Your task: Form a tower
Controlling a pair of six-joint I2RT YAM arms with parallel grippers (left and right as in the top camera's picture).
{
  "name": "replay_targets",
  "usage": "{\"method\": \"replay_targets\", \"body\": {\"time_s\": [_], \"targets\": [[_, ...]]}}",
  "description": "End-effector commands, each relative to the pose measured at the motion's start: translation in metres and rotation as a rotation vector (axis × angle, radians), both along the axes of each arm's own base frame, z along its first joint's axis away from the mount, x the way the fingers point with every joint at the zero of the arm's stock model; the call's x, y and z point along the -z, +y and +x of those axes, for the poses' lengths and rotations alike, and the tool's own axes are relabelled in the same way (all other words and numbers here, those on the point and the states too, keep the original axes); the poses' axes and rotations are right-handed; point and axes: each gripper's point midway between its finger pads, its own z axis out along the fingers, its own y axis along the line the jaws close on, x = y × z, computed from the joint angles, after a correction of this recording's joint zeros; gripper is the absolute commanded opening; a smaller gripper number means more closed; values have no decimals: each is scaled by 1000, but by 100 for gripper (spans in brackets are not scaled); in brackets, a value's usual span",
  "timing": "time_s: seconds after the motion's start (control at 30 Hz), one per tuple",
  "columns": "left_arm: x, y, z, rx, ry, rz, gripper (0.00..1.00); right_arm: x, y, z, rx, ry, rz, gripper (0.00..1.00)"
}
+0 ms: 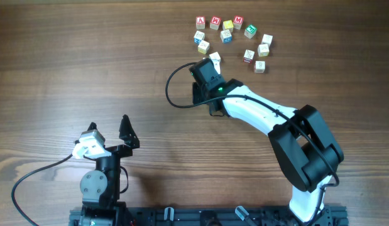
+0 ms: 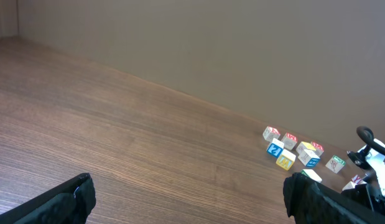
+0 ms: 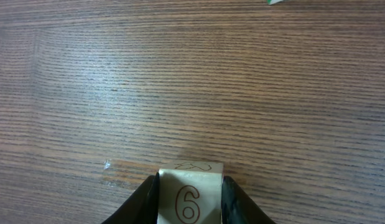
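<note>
Nearest the robot's base, the left pincer (image 1: 108, 133) hangs over bare brown wooden tabletop (image 1: 56, 63) with its jaws spread wide and nothing between them. In its own wrist view the two dark fingers (image 2: 68, 199) stand far apart at the bottom corners.

Further out, the white and black right arm (image 1: 263, 116) reaches diagonally from the near right corner toward the middle of the far side. The right pincer (image 3: 190, 183) is closed on a pale wooden cube (image 3: 189, 202), one dark finger pressed against each side. The cube's front face carries a red outlined 6, and its top face has a faint red outline drawing.

From above, this cube (image 1: 214, 58) is hidden by the pincer. It sits at the near left edge of a group of blocks. Whether more cubes stand under it as a tower cannot be told.

Farthest away, about a dozen loose letter blocks (image 1: 228, 36) lie scattered close together, with red, blue, green and yellow faces.
</note>
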Motion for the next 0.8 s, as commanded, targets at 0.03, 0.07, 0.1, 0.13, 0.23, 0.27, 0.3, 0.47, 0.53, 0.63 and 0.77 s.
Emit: {"method": "replay_targets", "body": {"time_s": [0.03,0.07,0.1,0.13,0.23,0.27,0.3,0.47,0.53,0.63,0.77], "targets": [[1,2,0,-10,0,20,100,12,-1,-3,-5,26,-12,26],[1,2,0,-10,0,20,100,11,-3,-2,3,17,-22,26],[1,2,0,-10,-1,19,100,10,-6,0,12,5,-34,26],[1,2,0,-10,0,20,100,10,-9,3,22,-6,-47,26],[1,2,0,-10,-1,19,100,9,-19,9,73,-9,-44,26],[1,2,0,-10,0,20,100,9,-24,12,92,-14,-48,26],[1,2,0,-10,0,20,100,8,-30,16,106,-21,-52,27],[1,2,0,-10,0,20,100,7,-21,17,77,-9,-2,27],[1,2,0,-10,0,20,100,7,-21,17,76,-7,-2,41],[1,2,0,-10,-1,19,100,7,-22,17,78,-9,-2,68],[1,2,0,-10,0,20,100,2,-21,22,81,-27,-1,100]]}}
